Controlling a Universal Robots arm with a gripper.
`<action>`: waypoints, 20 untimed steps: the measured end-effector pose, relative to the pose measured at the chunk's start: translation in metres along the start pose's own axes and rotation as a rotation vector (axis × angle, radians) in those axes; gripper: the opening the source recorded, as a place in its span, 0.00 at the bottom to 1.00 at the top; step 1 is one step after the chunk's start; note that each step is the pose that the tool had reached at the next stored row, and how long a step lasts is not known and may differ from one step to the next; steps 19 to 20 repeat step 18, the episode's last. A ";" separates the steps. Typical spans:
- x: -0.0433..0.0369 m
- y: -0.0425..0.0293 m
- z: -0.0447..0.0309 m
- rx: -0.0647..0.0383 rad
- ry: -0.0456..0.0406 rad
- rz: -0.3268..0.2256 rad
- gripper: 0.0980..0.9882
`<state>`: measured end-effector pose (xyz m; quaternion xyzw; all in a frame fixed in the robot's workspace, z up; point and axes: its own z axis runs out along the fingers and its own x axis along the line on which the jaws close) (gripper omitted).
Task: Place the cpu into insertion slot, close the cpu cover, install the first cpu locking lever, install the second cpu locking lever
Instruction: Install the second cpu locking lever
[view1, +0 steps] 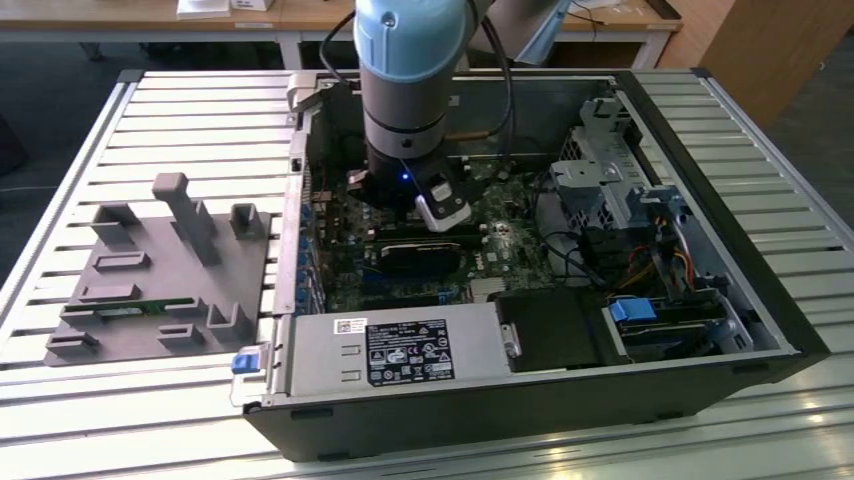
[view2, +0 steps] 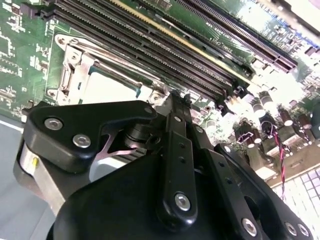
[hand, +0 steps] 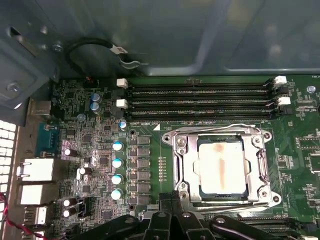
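Silver-grey cpu (hand: 220, 169) lies flat in the slot (hand: 186, 172) on the green board (hand: 300, 145), cover (hand: 263, 170) closed down around it, framing its edges. Memory slots (hand: 200, 102) run just beside the socket. Gripper (hand: 170, 202) hangs just off the socket's edge nearest the wrist; its fingers (view2: 176, 120) appear pressed together, holding nothing, though linkage hides the tips.

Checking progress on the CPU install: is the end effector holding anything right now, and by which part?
Nothing appears held. The cpu already sits in the insertion slot with the cpu cover down around it; the end effector hangs beside the socket's edge.
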<state>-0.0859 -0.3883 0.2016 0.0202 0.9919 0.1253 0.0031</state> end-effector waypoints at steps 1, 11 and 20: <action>0.0000 0.0002 -0.0009 0.000 0.0000 0.000 0.01; -0.0002 0.0049 -0.0163 0.000 0.0001 0.000 0.01; -0.0002 0.0067 -0.0228 0.000 -0.0001 0.000 0.01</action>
